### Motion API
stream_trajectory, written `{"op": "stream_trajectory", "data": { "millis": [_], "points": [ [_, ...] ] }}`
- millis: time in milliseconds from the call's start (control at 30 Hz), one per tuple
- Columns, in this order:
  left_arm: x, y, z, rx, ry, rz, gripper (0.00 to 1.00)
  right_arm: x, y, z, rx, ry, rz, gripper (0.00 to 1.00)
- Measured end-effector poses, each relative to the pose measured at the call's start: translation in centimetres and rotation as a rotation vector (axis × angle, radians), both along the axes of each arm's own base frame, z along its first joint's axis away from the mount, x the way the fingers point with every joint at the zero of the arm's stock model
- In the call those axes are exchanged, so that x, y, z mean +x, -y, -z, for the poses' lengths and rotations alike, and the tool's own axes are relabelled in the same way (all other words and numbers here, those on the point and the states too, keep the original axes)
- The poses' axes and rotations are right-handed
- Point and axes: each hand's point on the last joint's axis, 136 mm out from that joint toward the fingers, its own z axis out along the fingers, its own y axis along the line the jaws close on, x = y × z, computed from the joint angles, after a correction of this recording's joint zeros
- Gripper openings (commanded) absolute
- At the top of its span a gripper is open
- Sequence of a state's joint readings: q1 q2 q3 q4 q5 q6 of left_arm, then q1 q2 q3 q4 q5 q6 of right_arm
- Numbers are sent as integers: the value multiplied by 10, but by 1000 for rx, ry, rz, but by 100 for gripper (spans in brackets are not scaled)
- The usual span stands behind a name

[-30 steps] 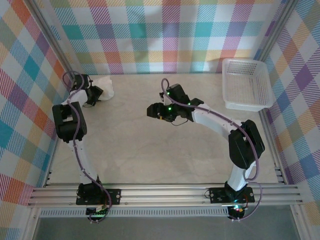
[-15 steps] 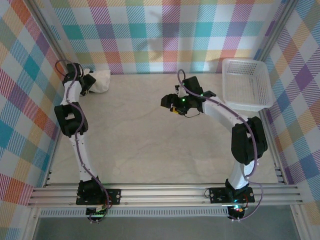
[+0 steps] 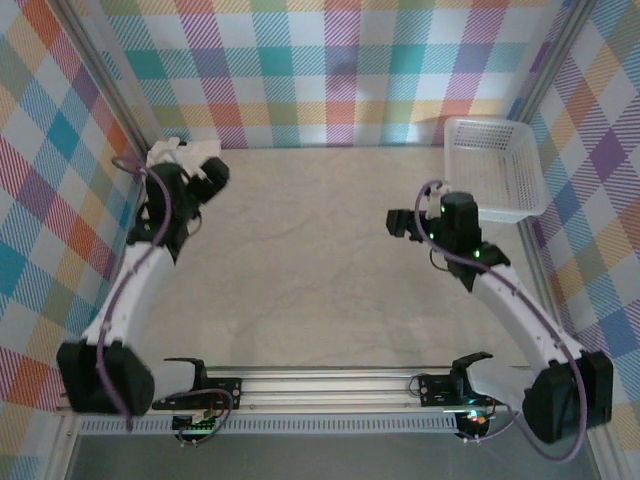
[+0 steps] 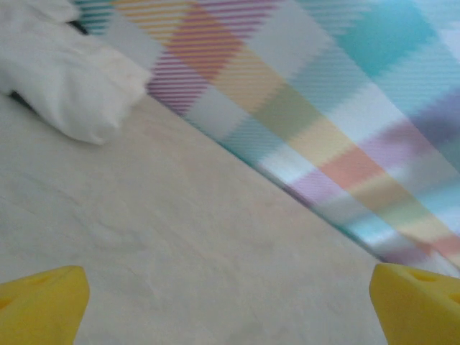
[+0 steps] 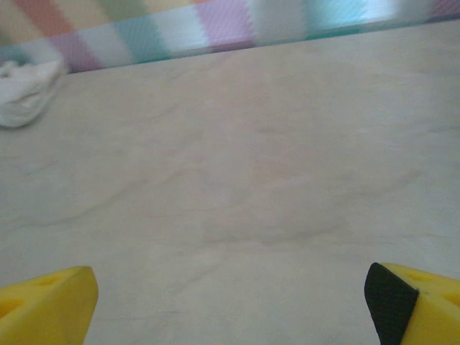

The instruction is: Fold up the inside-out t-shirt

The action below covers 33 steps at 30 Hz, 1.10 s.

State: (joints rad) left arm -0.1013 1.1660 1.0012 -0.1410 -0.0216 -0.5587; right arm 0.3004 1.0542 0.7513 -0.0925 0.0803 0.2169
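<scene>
The counter (image 3: 320, 260) is bare across its whole middle. That is no trouble, since the shirt is already folded and set aside. The plaid wall (image 3: 330, 70) closes in the far side, and the white mesh basket (image 3: 495, 172) sits in the far right corner, clear of the work.

The inside-out t-shirt (image 4: 66, 77) lies folded into a compact packet in the far left corner, against the foot of the wall. From the right wrist view it is only a small white packet (image 5: 25, 97) far across the counter. No hem, sleeve or collar can be picked out in the packet.

The left tool (image 4: 230, 313) is released, its yellow fingers (image 4: 39, 305) spread wide with nothing between them. It hovers near the shirt and points along the wall rather than at the cloth. The right tool (image 5: 230, 309) is likewise released and empty, well away on the right side.

Likely failures from here:
- A blind pinch into the packet may catch only some layers, so the shirt lifts and comes unfolded.
- Reaching into the corner may jam a finger against the wall or push the cloth deeper.
- The right arm may not reach that corner, which would leave the left to straighten the packet alone and twist it.
</scene>
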Motion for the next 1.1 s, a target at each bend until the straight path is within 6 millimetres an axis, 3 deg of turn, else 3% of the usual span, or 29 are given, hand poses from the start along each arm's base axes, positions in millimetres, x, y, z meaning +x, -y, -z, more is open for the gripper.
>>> {"op": "stream_trajectory", "data": {
  "millis": [100, 233, 367, 433, 500, 700, 833, 933, 1000, 1100],
  "points": [
    [-34, 7, 37, 95, -28, 3, 100, -4, 35, 40, -131, 79, 125, 100],
    [-67, -16, 106, 290, -131, -37, 100, 3, 82, 103, -287, -34, 259, 100],
    [-80, -24, 132, 443, -115, 4, 100, 20, 103, 131, -297, 16, 315, 100],
    [-84, -31, 137, 492, -86, -13, 100, 22, 105, 156, -289, -13, 289, 100],
    [-85, -38, 145, 520, -71, -31, 100, 26, 106, 168, -268, -26, 266, 100],
    [-73, -48, 192, 542, -113, -8, 100, 42, 108, 149, -184, 45, 226, 100],
    [-51, -46, 216, 542, -134, 39, 100, 47, 102, 141, -164, 77, 196, 100],
    [-23, -39, 231, 539, -133, 88, 100, 47, 100, 141, -158, 77, 185, 100],
    [-15, -35, 234, 537, -135, 117, 100, 47, 99, 141, -156, 77, 181, 100],
    [-5, -29, 223, 539, -90, 136, 100, 46, 98, 141, -153, 77, 176, 100]
  ]
}}
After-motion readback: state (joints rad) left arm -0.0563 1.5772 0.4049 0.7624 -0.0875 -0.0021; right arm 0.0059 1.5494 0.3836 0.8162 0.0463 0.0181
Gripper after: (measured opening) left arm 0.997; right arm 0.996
